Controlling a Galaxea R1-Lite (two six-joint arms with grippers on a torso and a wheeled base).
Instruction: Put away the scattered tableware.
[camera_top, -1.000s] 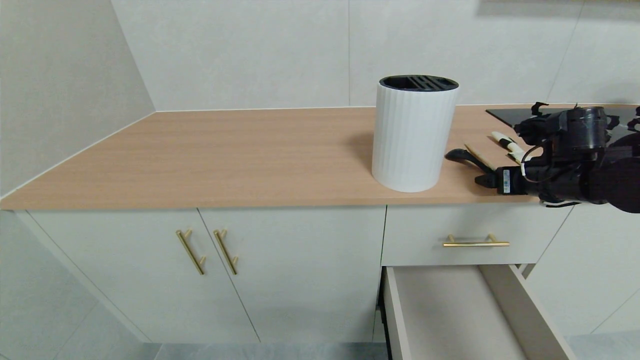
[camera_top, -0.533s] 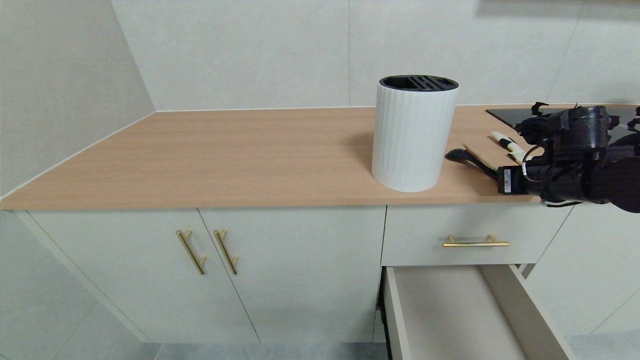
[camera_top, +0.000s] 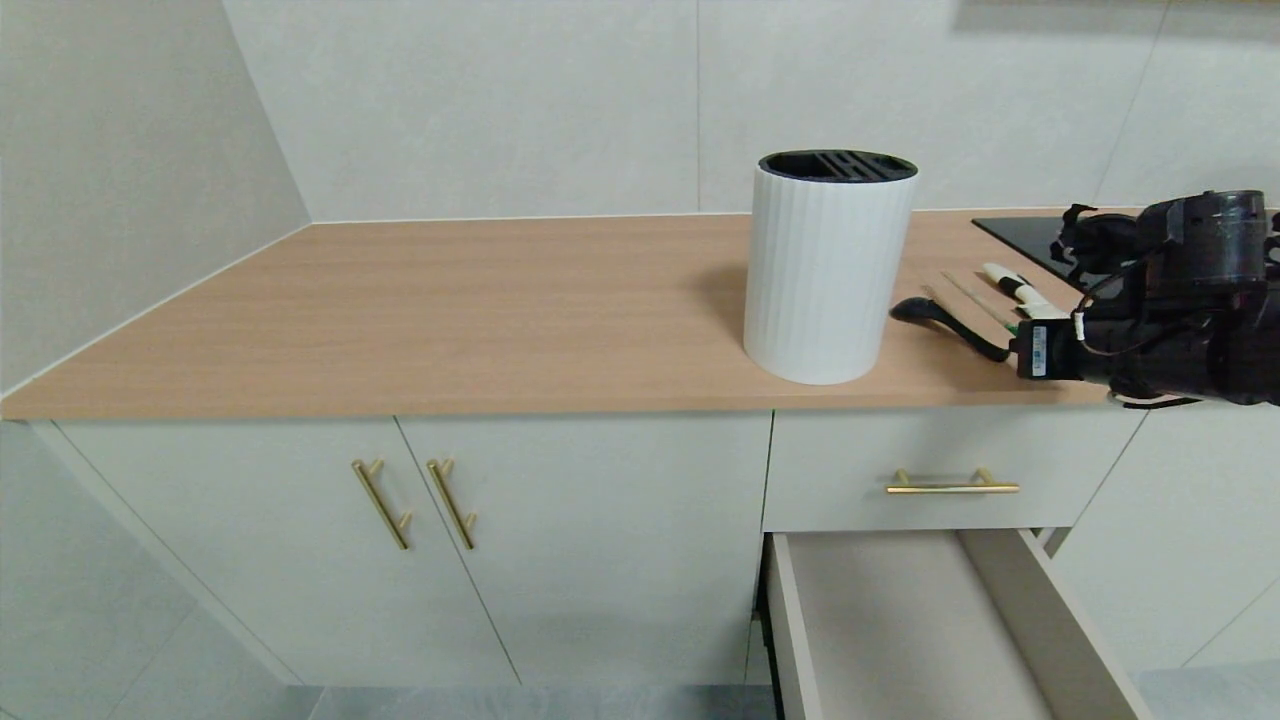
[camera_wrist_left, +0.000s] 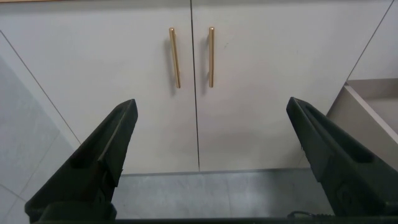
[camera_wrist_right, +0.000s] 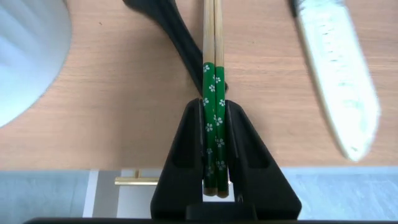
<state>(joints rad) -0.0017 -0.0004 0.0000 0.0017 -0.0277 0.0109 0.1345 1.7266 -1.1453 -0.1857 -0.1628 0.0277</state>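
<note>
Gripping a pair of chopsticks (camera_wrist_right: 210, 37) by their green flowered ends, the right gripper (camera_wrist_right: 214, 146) has its jaws clamped on both sticks, near the countertop's (camera_top: 500, 300) front edge toward its right end. The sticks' long axis runs in line with the gripper, bare tips pointing toward the back wall and passing over the handle of a black spoon (camera_wrist_right: 168, 25); can't tell if the tips are clear of the wood. Just beside them lies a white knife (camera_wrist_right: 336, 81), on the side away from the white ribbed holder (camera_top: 828, 265). That holder stands upright to the gripper's left, near, with its slotted black top facing up and well above the sticks. My read: the sticks need lifting and tipping upright before they can go in. Other candidate is the open drawer (camera_top: 930, 620) below the front edge, roughly under the gripper. Right arm is far nearer; the left gripper (camera_wrist_left: 210, 106) is spread wide, holding nothing, low down facing the cupboard doors (camera_wrist_left: 249, 124). Black hob (camera_top: 1030, 235) at the back right corner, pale tiled walls behind.
</note>
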